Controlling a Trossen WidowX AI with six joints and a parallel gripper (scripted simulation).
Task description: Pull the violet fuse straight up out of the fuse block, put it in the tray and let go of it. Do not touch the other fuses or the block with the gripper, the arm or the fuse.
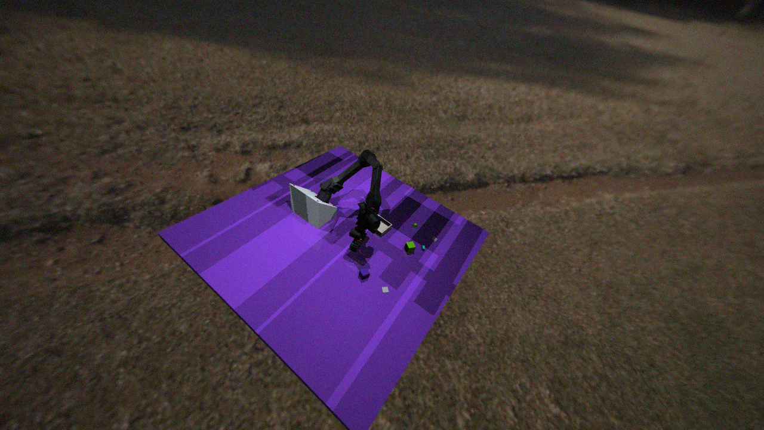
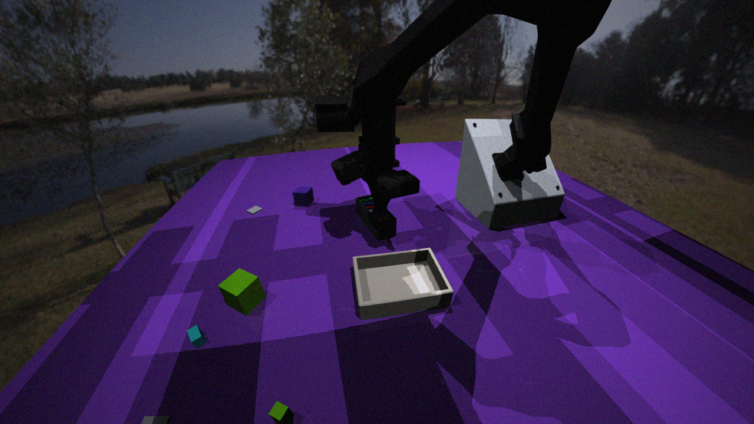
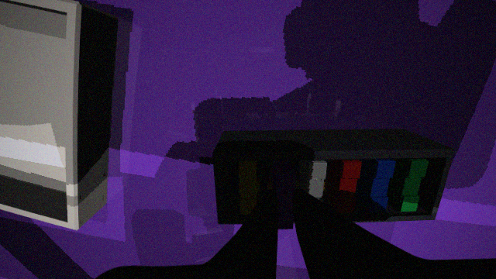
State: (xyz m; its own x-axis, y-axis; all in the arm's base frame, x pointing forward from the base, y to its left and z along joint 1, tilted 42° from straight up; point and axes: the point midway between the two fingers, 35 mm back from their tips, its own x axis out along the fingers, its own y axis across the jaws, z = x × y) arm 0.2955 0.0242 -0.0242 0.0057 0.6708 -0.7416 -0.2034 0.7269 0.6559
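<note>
One gripper (image 3: 286, 209) clamped narrow on violet fuse (image 3: 284, 186) (dark, barely visible), seated in block (image 3: 333, 178). We judge: next, straight lift, clear of white fuse (image 3: 318, 179), toward tray (image 2: 400, 282).

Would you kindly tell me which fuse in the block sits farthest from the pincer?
The green fuse, at the block's far right end in the wrist view, beyond the blue one; the pincer grips at the opposite end.

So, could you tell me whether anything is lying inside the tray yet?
No, the tray shows only its bare grey floor in the exterior view.
</note>
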